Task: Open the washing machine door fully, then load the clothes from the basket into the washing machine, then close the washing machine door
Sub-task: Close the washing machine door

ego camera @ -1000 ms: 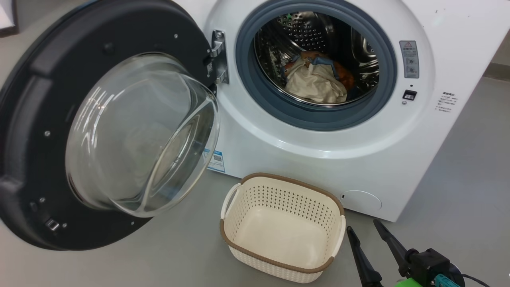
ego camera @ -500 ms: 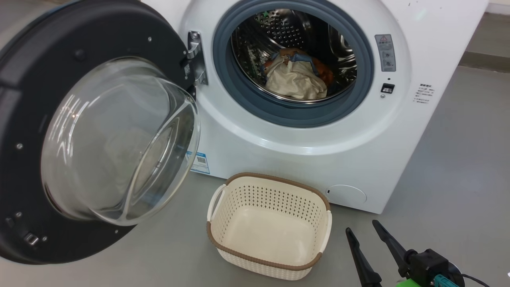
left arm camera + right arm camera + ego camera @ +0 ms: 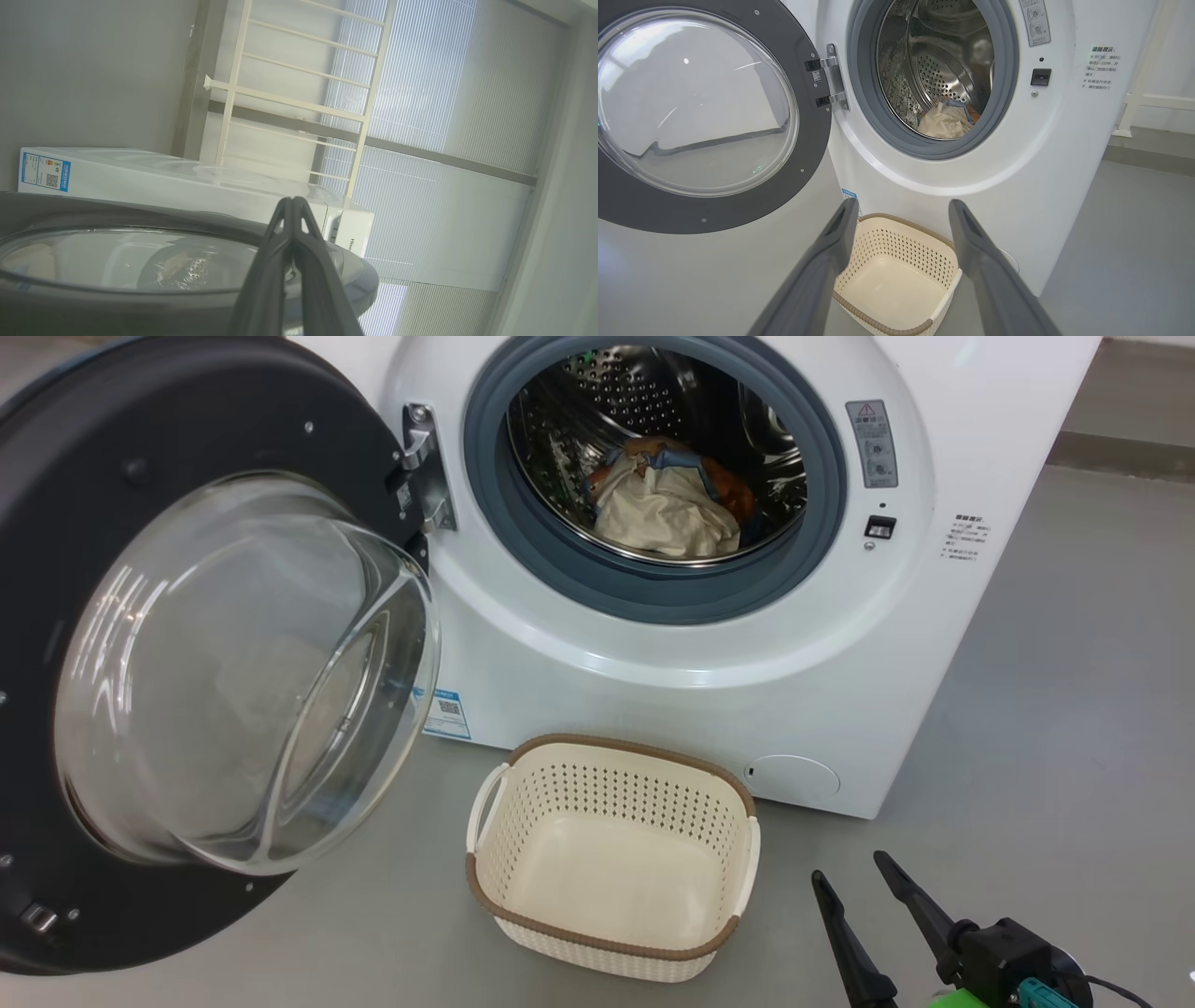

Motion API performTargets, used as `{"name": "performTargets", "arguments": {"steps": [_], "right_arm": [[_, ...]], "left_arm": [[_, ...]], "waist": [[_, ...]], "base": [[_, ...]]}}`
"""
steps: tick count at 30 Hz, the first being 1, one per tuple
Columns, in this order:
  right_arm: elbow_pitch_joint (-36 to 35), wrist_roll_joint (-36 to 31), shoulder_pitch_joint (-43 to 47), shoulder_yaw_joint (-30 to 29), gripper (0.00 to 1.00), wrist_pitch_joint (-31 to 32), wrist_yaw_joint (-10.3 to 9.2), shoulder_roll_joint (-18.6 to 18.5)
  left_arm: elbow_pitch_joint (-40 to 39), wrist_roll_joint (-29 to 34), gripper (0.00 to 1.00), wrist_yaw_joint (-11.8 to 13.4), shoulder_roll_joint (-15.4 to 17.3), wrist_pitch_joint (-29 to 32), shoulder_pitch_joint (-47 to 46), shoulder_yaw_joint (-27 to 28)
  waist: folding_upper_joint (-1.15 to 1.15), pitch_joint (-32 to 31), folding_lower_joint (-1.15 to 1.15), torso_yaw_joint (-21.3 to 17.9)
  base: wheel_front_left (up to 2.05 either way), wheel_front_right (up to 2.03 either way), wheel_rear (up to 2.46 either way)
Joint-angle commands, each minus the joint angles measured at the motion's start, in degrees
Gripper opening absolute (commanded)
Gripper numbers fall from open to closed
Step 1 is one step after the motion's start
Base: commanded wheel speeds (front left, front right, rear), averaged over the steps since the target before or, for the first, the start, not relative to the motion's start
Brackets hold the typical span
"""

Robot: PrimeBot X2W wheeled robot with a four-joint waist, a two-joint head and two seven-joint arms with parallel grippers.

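I see the washer [image 3: 672,672] standing with its mouth uncovered. The door [image 3: 233,672] hangs wide open off the hinge at the washer's left, its glass bowl bulging toward me. The basket [image 3: 616,793] sits on the floor just in front of the washer. The clothes [image 3: 667,513] lie bunched inside the washer's drum. My right gripper [image 3: 848,866] hovers low before the washer's right corner, fingers spread apart. My left gripper [image 3: 292,203] has its fingers pressed together near the door's glass; I cannot tell whether they touch it.

Glossy glass-bowled washing machine door [image 3: 233,663], perforated plastic basket [image 3: 611,798], soft cloth clothes [image 3: 667,509]
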Motion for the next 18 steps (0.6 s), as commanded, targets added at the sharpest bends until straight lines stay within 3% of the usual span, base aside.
{"name": "performTargets", "arguments": {"steps": [1, 18], "right_arm": [[-1.25, 0.23, -2.68, 1.08, 1.0, -0.28, 0.09, -0.41], [-1.4, 0.03, -3.22, 0.0, 1.0, -0.28, 0.09, 0.09]], "left_arm": [[-0.98, -0.25, 0.0, -0.11, 3.08, 0.83, -0.5, -0.06], [-2.73, -0.87, 0.0, 1.57, -0.19, 9.59, -0.07, -1.87]], "waist": [[0.0, 0.32, 0.0, -0.25], [0.0, 1.27, 0.0, 0.18]], "base": [[0.0, 0.0, 0.0], [0.0, 0.0, 0.0]]}}
